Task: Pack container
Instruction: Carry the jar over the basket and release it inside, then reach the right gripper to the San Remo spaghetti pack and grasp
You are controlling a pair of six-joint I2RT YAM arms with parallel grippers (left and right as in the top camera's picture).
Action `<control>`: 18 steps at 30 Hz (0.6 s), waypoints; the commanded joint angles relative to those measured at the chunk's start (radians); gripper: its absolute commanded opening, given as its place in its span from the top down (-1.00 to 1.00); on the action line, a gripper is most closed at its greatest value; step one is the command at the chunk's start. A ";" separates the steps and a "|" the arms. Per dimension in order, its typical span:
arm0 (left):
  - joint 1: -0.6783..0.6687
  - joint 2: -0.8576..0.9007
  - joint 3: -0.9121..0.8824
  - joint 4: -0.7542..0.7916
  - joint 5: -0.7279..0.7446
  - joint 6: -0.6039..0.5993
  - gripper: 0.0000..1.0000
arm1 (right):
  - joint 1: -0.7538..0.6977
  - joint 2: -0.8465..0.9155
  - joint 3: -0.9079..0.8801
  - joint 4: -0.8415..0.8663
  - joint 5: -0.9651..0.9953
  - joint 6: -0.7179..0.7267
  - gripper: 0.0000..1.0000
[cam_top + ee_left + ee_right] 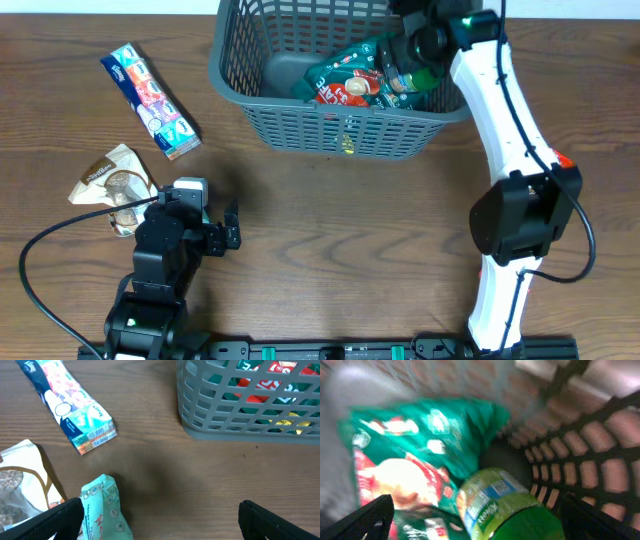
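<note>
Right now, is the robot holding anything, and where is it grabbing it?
Nothing looks held. The left pincer is open and empty. The right pincer is open over a bottle lying in the basket, not squeezing it.

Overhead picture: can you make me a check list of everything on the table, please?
Surface: brown wooden table.
Job's things: grey basket holds a green snack bag and a green bottle.
Clutter: blue tissue pack, tan packet and small green packet lie on the table outside the basket.
Grippers: left gripper open above the table; right gripper open inside the basket, over the bottle.
Cables: black cable loops near the left gripper.
Surroundings: nothing seen.
</note>
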 commanded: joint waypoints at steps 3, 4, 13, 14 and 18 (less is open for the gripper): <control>0.000 0.001 0.022 -0.002 -0.011 -0.013 -0.97 | 0.052 -0.043 0.324 -0.118 -0.052 -0.045 -0.98; 0.000 0.001 0.022 -0.002 -0.011 -0.013 -0.97 | 0.052 -0.045 0.373 -0.147 -0.052 -0.047 -0.98; 0.000 0.001 0.022 -0.002 -0.011 -0.013 -0.97 | -0.189 -0.077 0.615 -0.504 0.274 0.469 -0.98; 0.000 0.001 0.022 -0.002 -0.011 -0.013 -0.97 | -0.235 -0.083 0.617 -0.552 0.274 0.530 -0.98; 0.000 0.001 0.022 -0.002 -0.011 -0.013 -0.97 | -0.392 -0.090 0.617 -0.706 0.270 0.679 -0.98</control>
